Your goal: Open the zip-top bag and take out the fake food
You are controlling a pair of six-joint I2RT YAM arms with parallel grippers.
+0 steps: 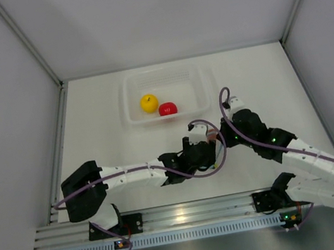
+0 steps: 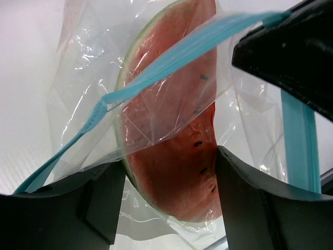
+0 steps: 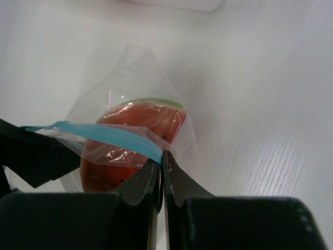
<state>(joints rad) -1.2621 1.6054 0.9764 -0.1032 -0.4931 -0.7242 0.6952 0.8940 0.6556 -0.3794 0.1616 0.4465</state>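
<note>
The zip-top bag (image 3: 136,78) hangs between my two grippers over the table, its blue zip strip (image 3: 104,133) pulled taut. Inside it is a piece of fake food, a red watermelon slice (image 2: 171,104) with a green rind. My left gripper (image 2: 169,161) holds this slice, one finger against each side of it. My right gripper (image 3: 163,156) is shut on the zip strip partway along it. Two more fake food pieces, a yellow fruit (image 1: 148,103) and a red fruit (image 1: 167,108), lie in the clear tray (image 1: 197,75) behind.
The clear tray stands at the back centre of the white table, just beyond both grippers. White walls close in the table on the left, right and back. Both arms meet in the middle (image 1: 210,135).
</note>
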